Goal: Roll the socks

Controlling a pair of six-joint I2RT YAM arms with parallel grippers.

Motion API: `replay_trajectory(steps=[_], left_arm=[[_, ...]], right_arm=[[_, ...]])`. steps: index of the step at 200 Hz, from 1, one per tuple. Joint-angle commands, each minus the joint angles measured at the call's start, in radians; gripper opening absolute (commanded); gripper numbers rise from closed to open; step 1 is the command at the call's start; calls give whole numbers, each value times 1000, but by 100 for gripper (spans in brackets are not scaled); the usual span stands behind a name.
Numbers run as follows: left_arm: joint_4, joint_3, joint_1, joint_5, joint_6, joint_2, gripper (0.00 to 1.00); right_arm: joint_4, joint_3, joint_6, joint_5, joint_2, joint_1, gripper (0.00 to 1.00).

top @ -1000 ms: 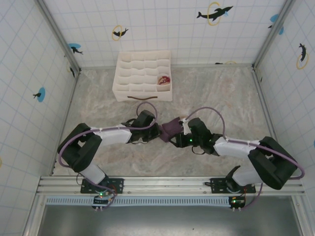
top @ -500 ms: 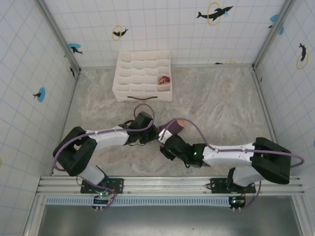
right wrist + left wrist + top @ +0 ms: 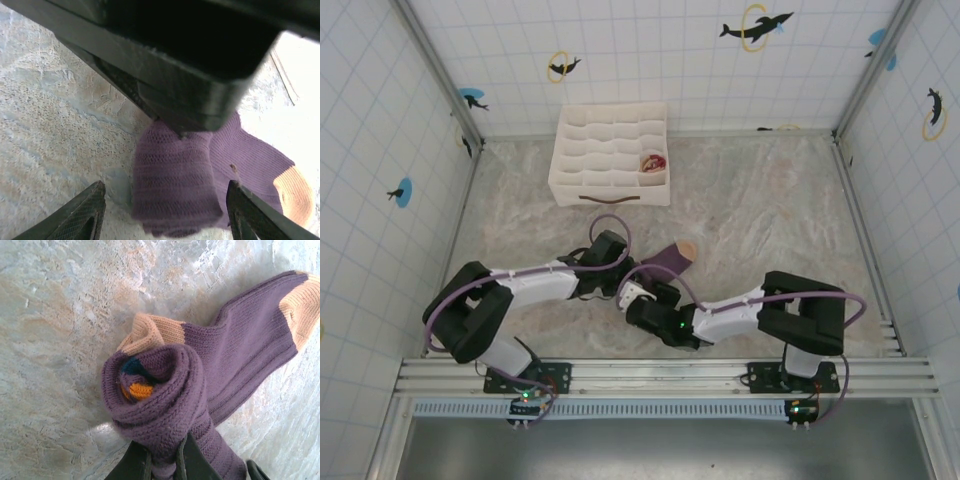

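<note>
One purple sock (image 3: 170, 390) lies half rolled near the worktop's (image 3: 770, 220) middle, left fingers (image 3: 136, 465) clamped on the roll, likely to stop it unwinding, right fingers (image 3: 82, 215) apart astride it.

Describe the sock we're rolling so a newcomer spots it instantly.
On the marble-patterned table, look in front of the white organiser box, near the middle. There lies the purple sock, one end rolled up in the left pincer. Its tan toe sets it apart from the reddish bundle in the box.
</note>
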Motion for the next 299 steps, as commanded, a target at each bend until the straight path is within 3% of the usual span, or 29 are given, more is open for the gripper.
replay_trajectory(steps=[1,26,68,84,92,108,135,196,277,299], left_arm=[[-48,-31,-12,17,-16,-23,0],[-47,-43,-18,18,-18,-31,0],[-39,-61,-18,11,-18,-50,0],[-39,-60,-18,5,-13,-63,17],[-40,-58,-18,1,-11,-70,31],[-44,-49,-18,1,-7,-79,56],[-63,-29,-18,-3,-1,-86,69],[-94,-33,-12,-56,1,-140,71],[-68,-40,-10,-52,5,-122,69],[-53,-35,-10,-42,4,-106,68]], right_arm=[[66,35,-23,50,62,-3,64],[84,36,-4,37,111,-28,56],[91,-25,87,-98,107,-79,17],[103,-64,135,-184,89,-100,5],[114,-90,159,-231,77,-113,0],[153,-148,212,-318,48,-144,0],[232,-235,287,-482,8,-207,0],[358,-333,404,-671,5,-320,0],[718,-473,754,-1163,63,-559,0],[789,-488,873,-1245,98,-612,0]])
